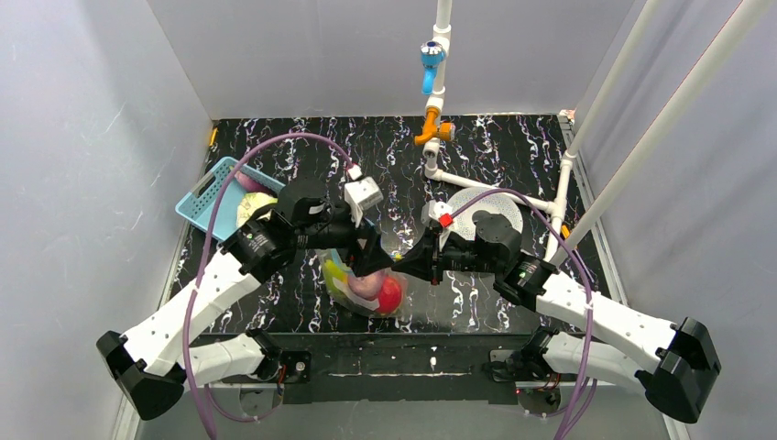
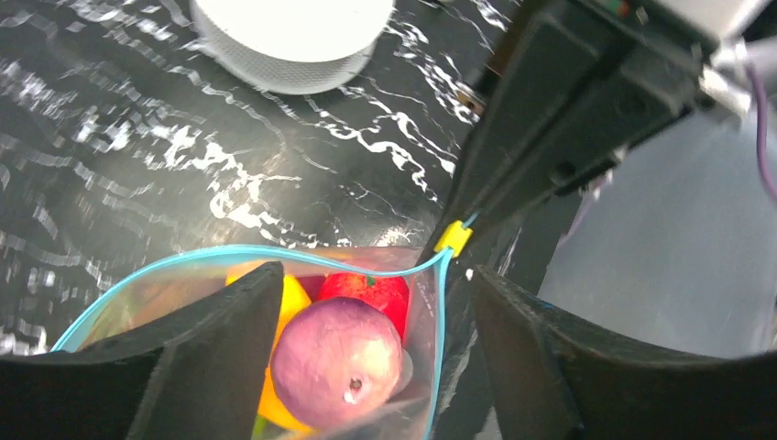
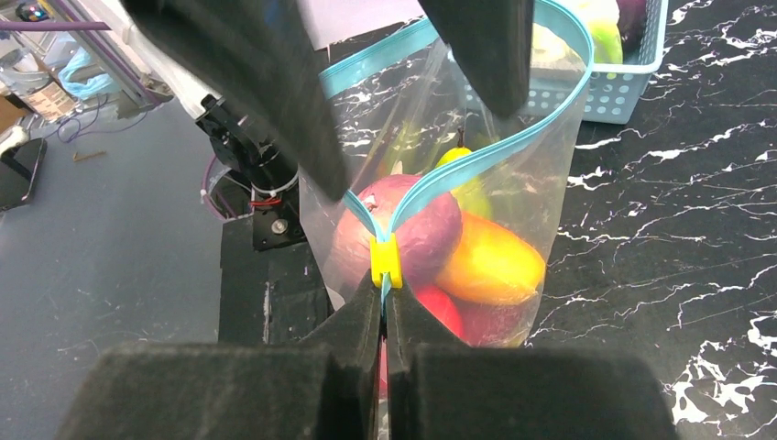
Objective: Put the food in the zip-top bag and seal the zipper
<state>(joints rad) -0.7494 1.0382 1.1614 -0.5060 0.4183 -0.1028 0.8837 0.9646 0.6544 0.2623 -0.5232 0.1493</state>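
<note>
The zip-top bag (image 1: 365, 286) stands near the table's front edge with its mouth open. It holds the food: a purple piece (image 2: 337, 362), a red apple (image 2: 376, 291) and a yellow-orange piece (image 3: 490, 266). The teal zipper (image 3: 476, 160) runs around the mouth, with a yellow slider (image 3: 386, 259) at one end. My right gripper (image 3: 386, 295) is shut on the zipper just below the slider and also shows in the top view (image 1: 414, 269). My left gripper (image 2: 374, 280) is open over the mouth, with a finger (image 2: 211, 357) on each side of the purple piece.
A blue lattice basket (image 1: 209, 188) with more toy food (image 1: 255, 206) stands at the back left. A white perforated round disc (image 1: 486, 215) lies right of centre. White pipework (image 1: 476, 186) runs across the back right. The bag is close to the table's front edge (image 1: 385, 335).
</note>
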